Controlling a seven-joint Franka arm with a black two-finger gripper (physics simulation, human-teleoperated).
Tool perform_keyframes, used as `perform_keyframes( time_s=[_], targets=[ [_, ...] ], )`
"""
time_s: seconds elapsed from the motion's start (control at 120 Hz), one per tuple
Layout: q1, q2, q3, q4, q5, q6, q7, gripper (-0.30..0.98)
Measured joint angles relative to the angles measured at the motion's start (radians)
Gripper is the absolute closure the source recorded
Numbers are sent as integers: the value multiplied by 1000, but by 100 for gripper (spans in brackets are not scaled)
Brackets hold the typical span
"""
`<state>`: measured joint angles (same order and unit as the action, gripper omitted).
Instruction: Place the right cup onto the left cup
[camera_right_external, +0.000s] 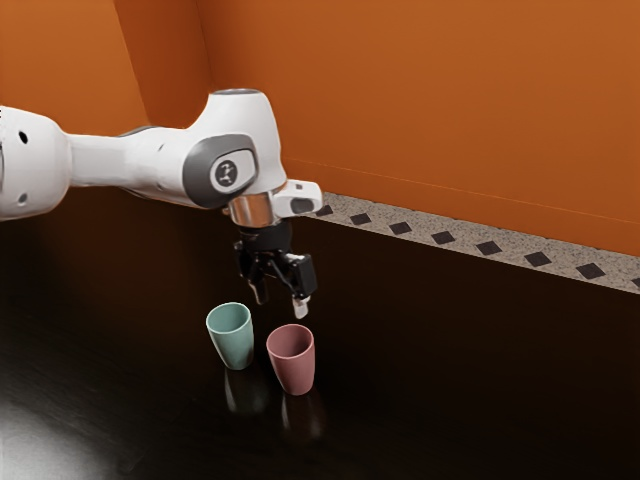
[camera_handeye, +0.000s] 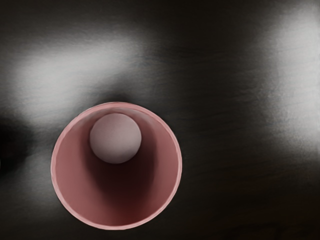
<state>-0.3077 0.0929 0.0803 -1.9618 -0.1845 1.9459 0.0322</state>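
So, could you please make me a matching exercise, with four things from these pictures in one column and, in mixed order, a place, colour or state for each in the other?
Column 1
1. Mint-green tapered cup
2. Pink tapered cup
3. Black two-finger gripper
4. Speckled grey strip

Column 2
A. patterned with dark diamonds
B. upright, nearer the exterior view's left than the other cup
C. open, holding nothing
D. seen from above in the wrist view, its inside bottom showing

Right pairs: 1-B, 2-D, 3-C, 4-A
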Motion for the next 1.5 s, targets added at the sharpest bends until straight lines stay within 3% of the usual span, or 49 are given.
perform_keyframes(
  time_s=[0.358, 1.05, 1.5],
  targets=[
    [-4, 17, -42, -59, -29, 95, -36, 9],
    [-4, 162, -43, -45, -32, 181, -76, 23],
    [-9, 185, -34, -19, -19, 178, -85, 63]
  ],
)
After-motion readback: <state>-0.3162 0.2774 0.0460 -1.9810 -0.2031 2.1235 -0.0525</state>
